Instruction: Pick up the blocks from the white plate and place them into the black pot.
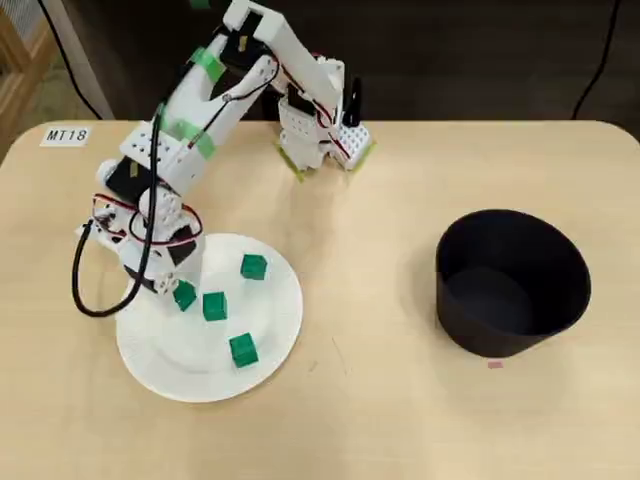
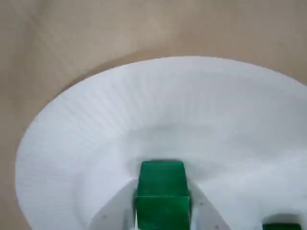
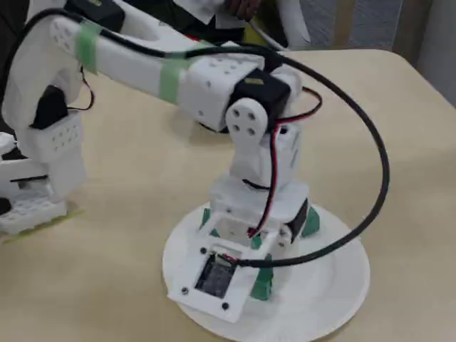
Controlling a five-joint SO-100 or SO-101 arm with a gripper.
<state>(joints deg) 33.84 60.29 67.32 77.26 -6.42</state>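
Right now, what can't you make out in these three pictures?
- Gripper closure on the block: wrist view shows only the fingertips, at its bottom edge.
- Black pot floor: its near wall hides part in the overhead view.
- Second block: cropped at the wrist view's bottom edge.
- Far blocks, fixed view: the arm covers them.

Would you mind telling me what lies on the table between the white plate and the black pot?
Nothing: in the overhead view, only bare tabletop separates the white plate from the black pot.
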